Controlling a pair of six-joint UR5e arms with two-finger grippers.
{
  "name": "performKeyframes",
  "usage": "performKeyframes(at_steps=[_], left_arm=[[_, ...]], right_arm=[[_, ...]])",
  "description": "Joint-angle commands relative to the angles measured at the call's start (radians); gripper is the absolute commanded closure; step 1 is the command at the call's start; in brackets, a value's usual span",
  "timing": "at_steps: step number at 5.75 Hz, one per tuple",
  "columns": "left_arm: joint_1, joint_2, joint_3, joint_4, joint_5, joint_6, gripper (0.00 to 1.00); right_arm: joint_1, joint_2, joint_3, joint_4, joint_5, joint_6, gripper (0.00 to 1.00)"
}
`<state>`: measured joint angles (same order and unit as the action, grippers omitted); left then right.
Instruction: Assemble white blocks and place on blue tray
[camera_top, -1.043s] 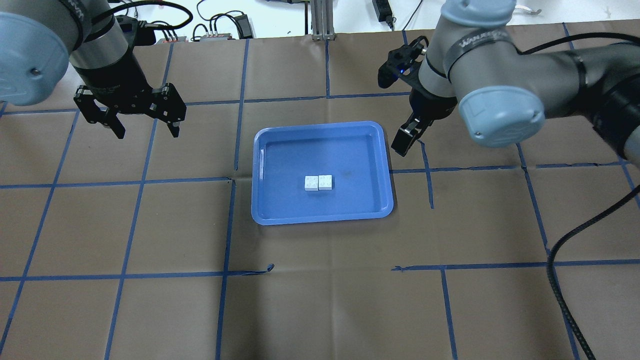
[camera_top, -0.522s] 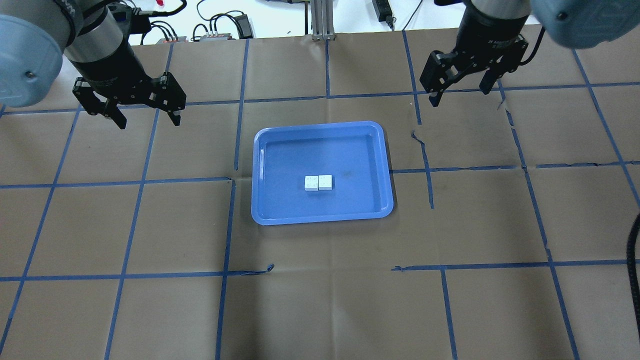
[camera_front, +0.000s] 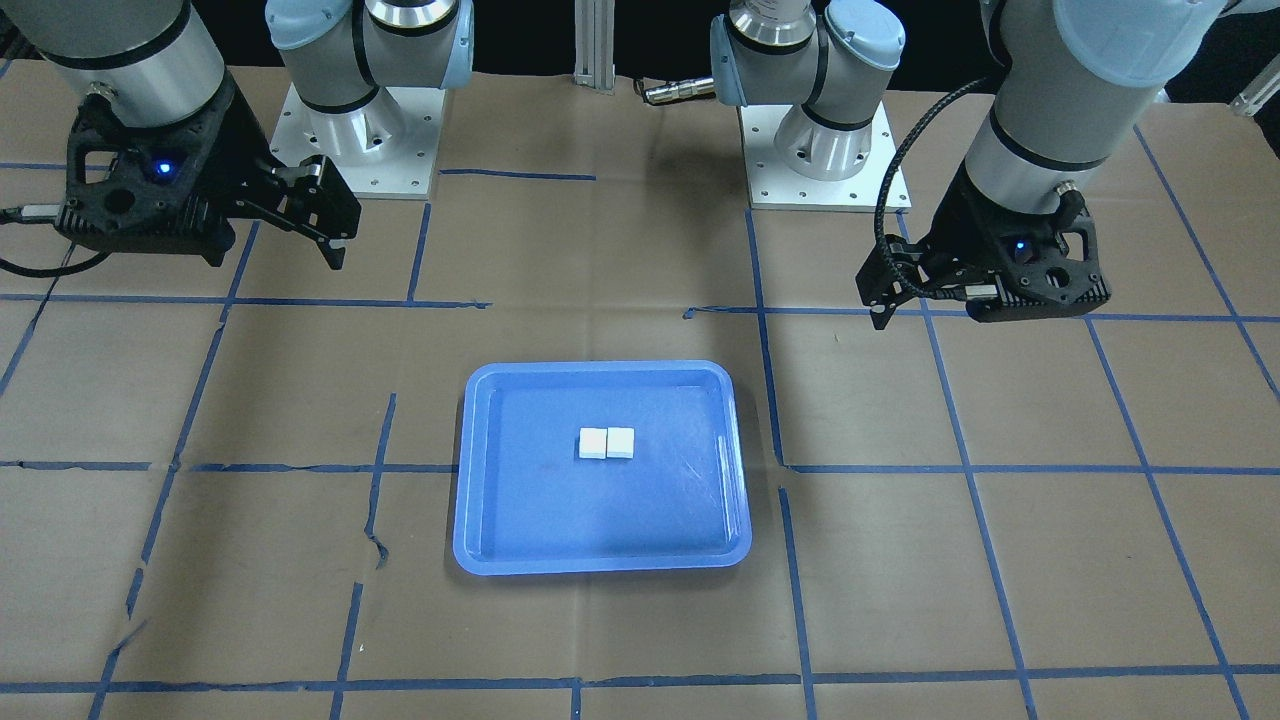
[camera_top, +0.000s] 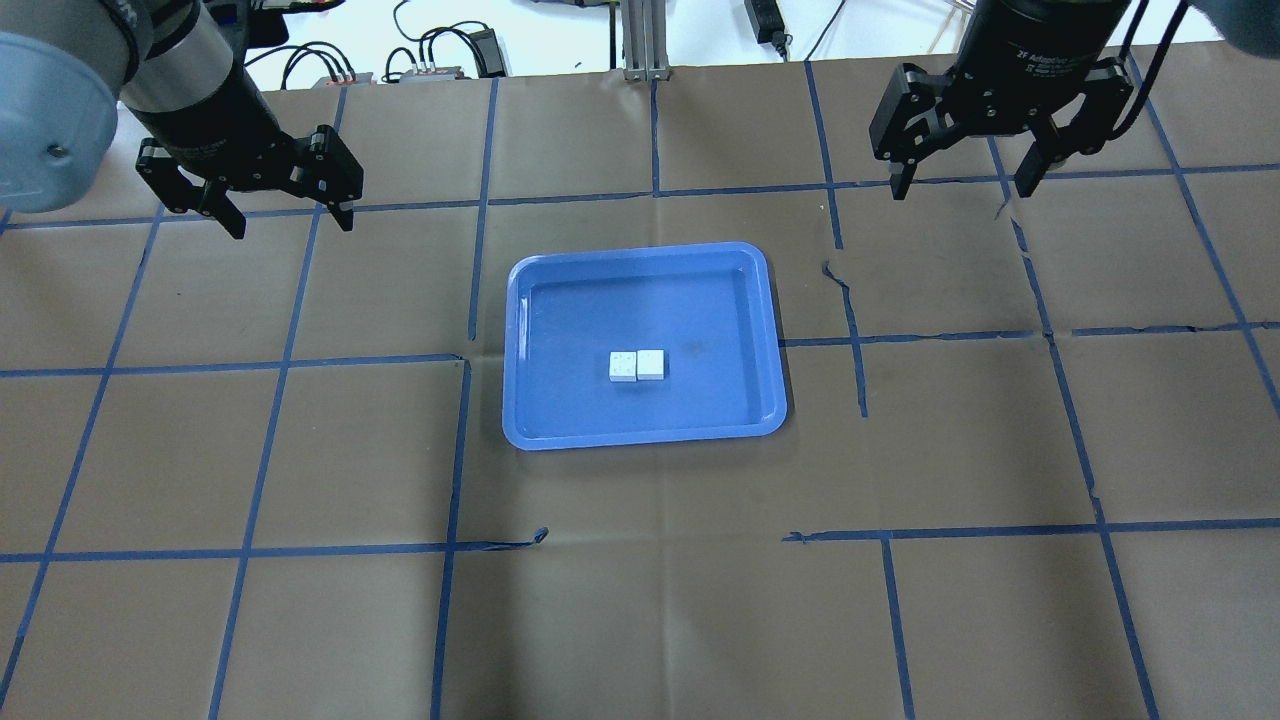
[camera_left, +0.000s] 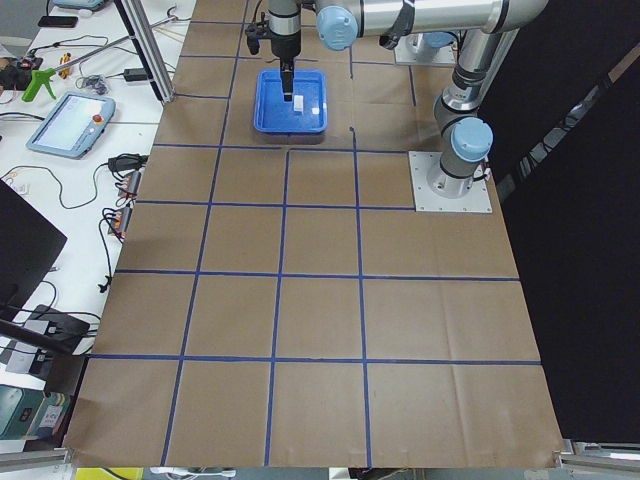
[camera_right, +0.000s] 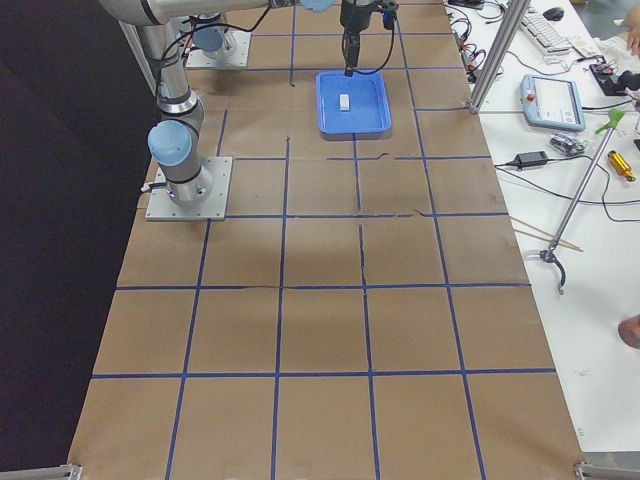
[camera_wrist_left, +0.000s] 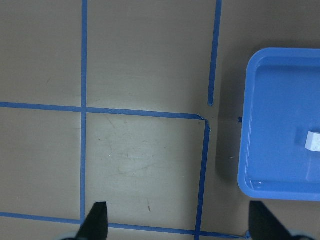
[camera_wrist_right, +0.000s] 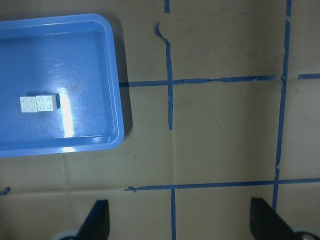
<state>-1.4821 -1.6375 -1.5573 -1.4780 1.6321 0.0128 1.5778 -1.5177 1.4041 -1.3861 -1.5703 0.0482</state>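
The two white blocks (camera_top: 637, 365) lie side by side, touching, near the middle of the blue tray (camera_top: 645, 438). They also show in the front view (camera_front: 606, 442) and the right wrist view (camera_wrist_right: 38, 103). Only one block edge (camera_wrist_left: 313, 140) shows in the left wrist view. My left gripper (camera_top: 290, 222) is open and empty, hanging above the table to the far left of the tray. My right gripper (camera_top: 962, 188) is open and empty, hanging above the table to the far right of the tray. Neither gripper touches anything.
Brown paper with blue tape lines covers the table, with torn tape (camera_top: 835, 275) right of the tray. Cables and power bricks (camera_top: 440, 60) and an aluminium post (camera_top: 640, 40) lie beyond the far edge. The arm bases (camera_front: 825, 160) stand at the robot's side.
My right arm has swung away from the tray's far right corner, and its gripper now hangs farther back and to the right. My left gripper has drifted slightly back. The blocks have not moved.
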Motion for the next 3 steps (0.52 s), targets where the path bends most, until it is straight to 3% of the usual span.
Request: performKeyframes(at_steps=[1,3], left_arm=[[0.008,-0.008,0.003,0.011,0.003,0.001,0.0],[0.008,-0.022,0.0,0.011,0.003,0.001,0.0]], right_arm=[[-0.007,-0.012,0.012,0.012,-0.002,0.004,0.0],[-0.012,-0.012,0.012,0.006,-0.002,0.004,0.0]])
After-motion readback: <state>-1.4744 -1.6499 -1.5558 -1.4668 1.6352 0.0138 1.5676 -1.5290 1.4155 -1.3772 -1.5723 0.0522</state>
